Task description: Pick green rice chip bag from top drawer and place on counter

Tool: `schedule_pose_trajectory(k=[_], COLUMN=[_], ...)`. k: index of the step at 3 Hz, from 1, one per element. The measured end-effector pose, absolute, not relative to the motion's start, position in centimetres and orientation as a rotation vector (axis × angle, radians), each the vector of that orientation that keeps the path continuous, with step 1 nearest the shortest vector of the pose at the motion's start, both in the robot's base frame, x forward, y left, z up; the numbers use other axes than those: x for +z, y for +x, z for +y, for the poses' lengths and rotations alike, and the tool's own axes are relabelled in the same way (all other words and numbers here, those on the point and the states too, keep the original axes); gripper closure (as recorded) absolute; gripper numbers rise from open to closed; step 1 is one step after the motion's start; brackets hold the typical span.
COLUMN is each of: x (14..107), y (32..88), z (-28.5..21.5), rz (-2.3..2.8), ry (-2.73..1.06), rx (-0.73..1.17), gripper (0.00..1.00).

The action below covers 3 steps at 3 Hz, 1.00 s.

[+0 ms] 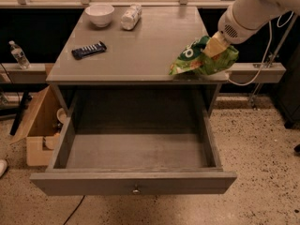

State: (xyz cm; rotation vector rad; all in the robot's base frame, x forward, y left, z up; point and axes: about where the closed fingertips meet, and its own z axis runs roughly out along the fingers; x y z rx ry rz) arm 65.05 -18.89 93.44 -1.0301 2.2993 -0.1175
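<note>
crumpled green bag [200,61], end effector [214,48] over counter [140,46]

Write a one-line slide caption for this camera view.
Gripper holds the green rice chip bag at the counter's front right corner; the top drawer stands open.

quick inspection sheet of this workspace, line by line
surface: grey counter, flat; top drawer pulled open
job's things: green bag held at the counter's front right corner; contact unclear
clutter: bowl, lying bottle, candy bar
grippers: gripper shut on green bag, above that corner
cables: white cable at right; dark cable on floor
surroundings: cardboard box and water bottle at left
</note>
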Motion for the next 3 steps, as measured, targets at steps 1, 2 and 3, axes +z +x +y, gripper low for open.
schedule_pose_trajectory(k=[1,2,3], x=[92.3,91.9,92.2], y=[69.5,73.2,76.8], z=[-16.3,-13.9,-11.2], rz=[2.256,2.196,2.114], ry=[-0.992,-0.939,-0.867], rx=[-0.068,-0.014,0.048], gripper=[1.0,1.0,0.83])
